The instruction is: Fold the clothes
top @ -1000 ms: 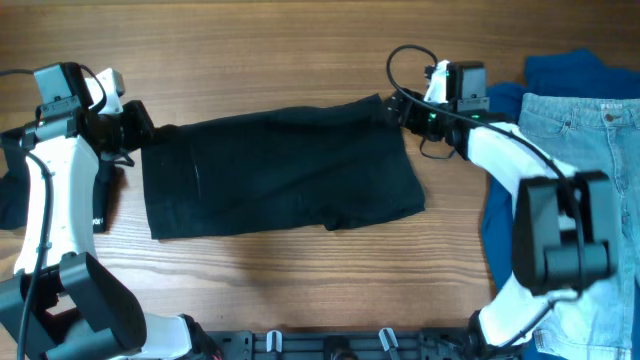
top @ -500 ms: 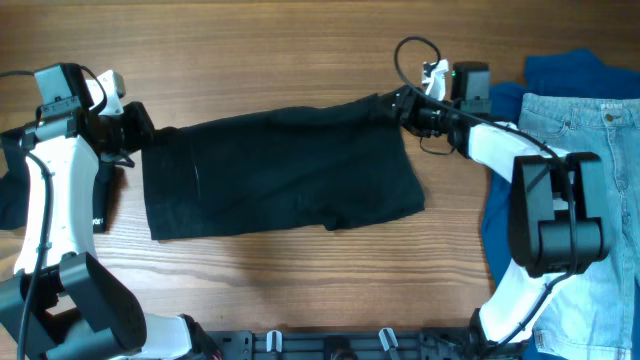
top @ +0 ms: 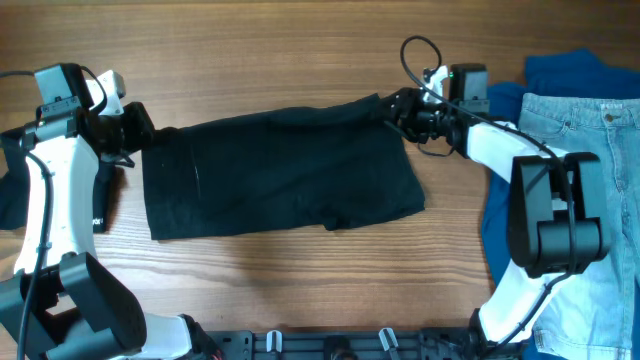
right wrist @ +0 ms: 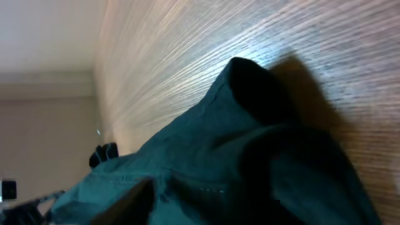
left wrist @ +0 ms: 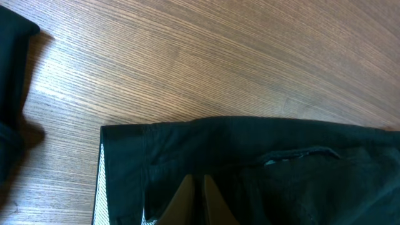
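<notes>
Where the wood-grain table (top: pixel 300 50) shows between them, four garments can be counted: one large black shorts (top: pixel 285 170) spread flat across the middle, one pair of light-blue jeans (top: pixel 590 150) at the right edge, one blue garment (top: pixel 565 70) under and behind the jeans, and one more black piece (top: pixel 12 200) at the far left edge. The shorts are plain matte cloth, roughly rectangular, with a stitched band along the far edge and a small notch in the near hem. The jeans are faded denim with visible seams and a waistband. Two white arms reach in, one at each upper corner of the shorts. The left gripper (top: pixel 140 128) sits at the left corner, its dark fingers (left wrist: pixel 187 197) pressed together above the black cloth with nothing between them. The right gripper (top: pixel 393 104) is at the right corner, where the cloth bunches into a raised peak; whether its jaws have closed on the fabric I cannot tell.
</notes>
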Controlling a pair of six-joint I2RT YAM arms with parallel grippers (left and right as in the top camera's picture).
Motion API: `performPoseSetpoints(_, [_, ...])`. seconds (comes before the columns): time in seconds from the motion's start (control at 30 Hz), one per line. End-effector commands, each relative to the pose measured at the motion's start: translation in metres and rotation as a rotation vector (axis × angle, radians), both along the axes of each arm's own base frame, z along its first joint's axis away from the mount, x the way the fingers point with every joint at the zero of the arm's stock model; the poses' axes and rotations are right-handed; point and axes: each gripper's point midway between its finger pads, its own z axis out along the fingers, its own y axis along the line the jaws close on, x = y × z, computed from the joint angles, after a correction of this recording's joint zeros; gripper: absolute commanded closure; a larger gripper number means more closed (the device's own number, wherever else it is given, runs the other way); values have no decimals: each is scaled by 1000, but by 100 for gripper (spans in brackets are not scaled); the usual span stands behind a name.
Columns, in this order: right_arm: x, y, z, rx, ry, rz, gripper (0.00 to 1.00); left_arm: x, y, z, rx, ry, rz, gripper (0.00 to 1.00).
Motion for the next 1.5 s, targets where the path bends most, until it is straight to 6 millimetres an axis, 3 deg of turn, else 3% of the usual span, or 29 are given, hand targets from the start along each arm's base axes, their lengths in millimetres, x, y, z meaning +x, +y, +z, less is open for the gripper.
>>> performPoseSetpoints(0.0, [22, -11, 19, -45, -81, -68, 74, -2, 2, 6, 17, -10, 3, 96])
performPoseSetpoints(0.13, [27, -18, 33, -46, -148, -53, 96, -8, 0, 7, 12, 7, 2, 96])
performPoseSetpoints(0.33, [12, -42, 71, -160, -204, -57, 96, -22, -4, 35, 23, -34, 14, 96])
performPoseSetpoints(0.47, [-31, -58, 101, -296, -165, -58, 96, -53, -8, 62, 50, -37, 47, 96])
performPoseSetpoints(0.57, [-69, -73, 120, -389, -112, -82, 96, -92, -12, 74, 86, 14, 70, 96])
performPoseSetpoints(0.7, [-111, -90, 137, -501, -84, -96, 96, -132, -17, 76, 88, 107, 116, 96])
performPoseSetpoints(0.8, [-127, -97, 149, -537, -91, -116, 96, -147, -17, 72, 92, 167, 145, 96])
performPoseSetpoints(0.97, [-117, -96, 147, -546, -117, -106, 95, -154, 8, 51, 178, 247, 286, 96])
performPoseSetpoints(1.07, [-103, -92, 133, -526, -102, -87, 96, -152, 10, 30, 177, 284, 301, 96])
performPoseSetpoints(1.17, [-89, -82, 115, -500, -98, -30, 95, -152, 11, -4, 164, 330, 316, 96])
performPoseSetpoints(1.47, [-38, -64, 87, -455, -176, -13, 94, -99, 42, -40, 237, 229, 385, 96])
